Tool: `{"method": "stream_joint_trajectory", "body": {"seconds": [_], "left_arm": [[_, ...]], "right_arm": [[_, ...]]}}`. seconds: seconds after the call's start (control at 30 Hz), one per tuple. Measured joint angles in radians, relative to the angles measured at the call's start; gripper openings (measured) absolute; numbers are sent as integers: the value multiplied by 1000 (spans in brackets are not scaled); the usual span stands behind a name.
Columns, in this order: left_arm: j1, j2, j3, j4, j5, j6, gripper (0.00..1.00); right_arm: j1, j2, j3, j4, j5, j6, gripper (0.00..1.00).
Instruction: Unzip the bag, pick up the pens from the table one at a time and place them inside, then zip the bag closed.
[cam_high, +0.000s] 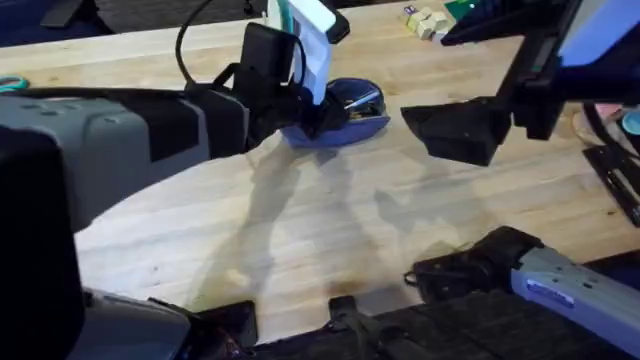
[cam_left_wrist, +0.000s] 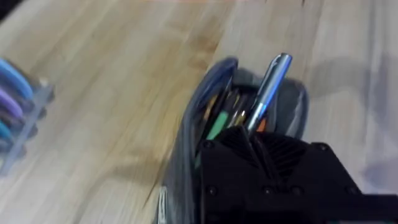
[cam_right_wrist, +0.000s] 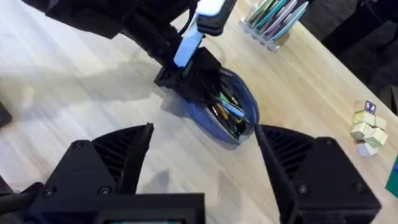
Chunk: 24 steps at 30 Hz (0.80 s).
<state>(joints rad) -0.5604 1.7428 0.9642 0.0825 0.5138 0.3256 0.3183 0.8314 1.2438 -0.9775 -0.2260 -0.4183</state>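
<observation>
We see the bag (cam_right_wrist: 227, 115) unzipped, pens (cam_left_wrist: 268, 87) inside; zipping remains. Left tool (cam_left_wrist: 258, 146) clamps a pen at its opening; right tool (cam_right_wrist: 202, 162) gapes.

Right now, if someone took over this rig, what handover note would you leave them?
Left tool: at the open bag, fingers shut on a silver-blue pen standing partly inside it.
Right tool: open, hovering near the bag, holding nothing.
Bag lies unzipped on the table; green and orange pens already inside.
Done: unzipping, most loading.
Left: release this pen, check for strays, zip closed.
</observation>
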Motion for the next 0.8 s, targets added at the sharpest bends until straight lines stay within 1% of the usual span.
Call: {"method": "stream_joint_trajectory", "body": {"seconds": [0.1,0.23,0.27,0.43,0.47,0.5,0.53,0.67,0.8], "left_arm": [[10,0,0,-41,-22,3,43],[9,0,0,-54,-36,4,43],[9,0,0,-52,-38,10,95],[10,0,0,-25,-43,11,886],[10,0,0,-20,-43,8,959],[10,0,0,-13,-43,8,984],[10,0,0,-4,-43,7,989],[11,0,0,39,-39,-9,992],[11,-8,0,48,-38,-23,992]], "right_arm": [[0,0,0,0,0,0,998],[0,0,0,0,0,0,998],[0,0,0,0,0,0,998],[0,0,0,0,0,0,998],[0,0,0,0,0,0,998],[0,0,0,0,0,0,998],[0,0,0,0,0,0,998],[0,0,0,0,0,0,998],[0,0,0,0,0,0,998]]}}
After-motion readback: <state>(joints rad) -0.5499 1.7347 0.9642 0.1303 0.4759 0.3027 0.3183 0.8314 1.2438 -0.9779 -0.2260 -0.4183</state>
